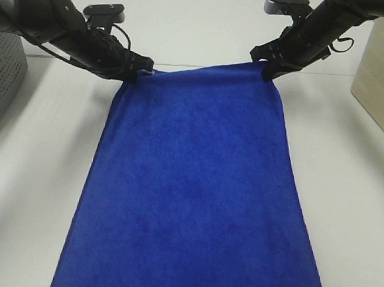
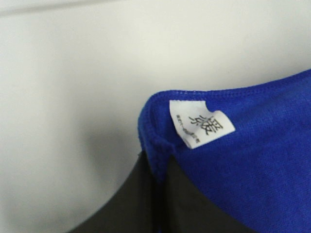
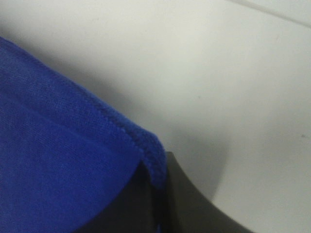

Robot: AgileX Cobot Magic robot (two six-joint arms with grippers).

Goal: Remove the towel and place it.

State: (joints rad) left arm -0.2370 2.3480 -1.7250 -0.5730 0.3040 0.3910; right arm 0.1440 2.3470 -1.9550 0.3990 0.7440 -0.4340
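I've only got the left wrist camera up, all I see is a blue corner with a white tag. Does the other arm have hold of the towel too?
Observer: Yes. The right gripper is shut on the towel's other far corner, seen in the high view.
Operator: Is the cloth bunched up or spread?
Observer: Spread flat, running from both grippers towards the camera and off the near edge of the high view.
Operator: Anything close to it on the table?
Observer: A grey perforated basket stands off its left side and a beige box off its right, both apart from the cloth.
Operator: And my gripper?
Observer: The left gripper is pinched on the tagged corner.
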